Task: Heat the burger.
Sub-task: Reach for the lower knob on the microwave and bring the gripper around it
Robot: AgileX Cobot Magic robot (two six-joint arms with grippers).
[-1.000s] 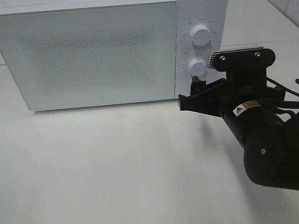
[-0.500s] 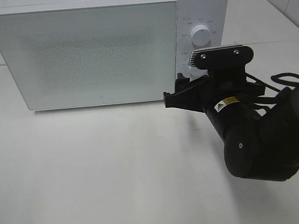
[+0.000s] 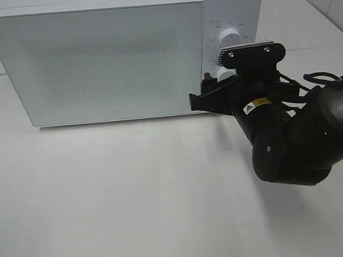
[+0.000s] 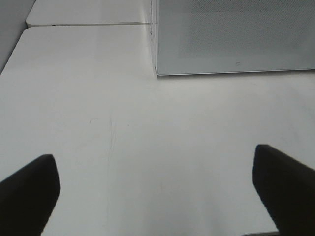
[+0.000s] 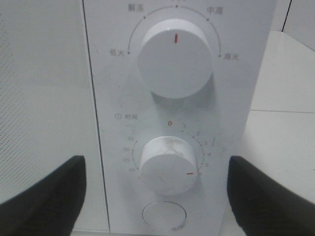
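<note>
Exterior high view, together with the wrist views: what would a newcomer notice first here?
The big white microwave, its door closed, fills the back of the table. The bulky black right arm brings its open end effector close to the dials at the oven's right side. In the right wrist view its fingers stand apart on either side of the lower knob, whose red mark points away from zero.

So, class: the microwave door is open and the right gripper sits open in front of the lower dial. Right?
No. The microwave door is shut, as the exterior high view shows. The right gripper does sit open in front of the lower dial.
</note>
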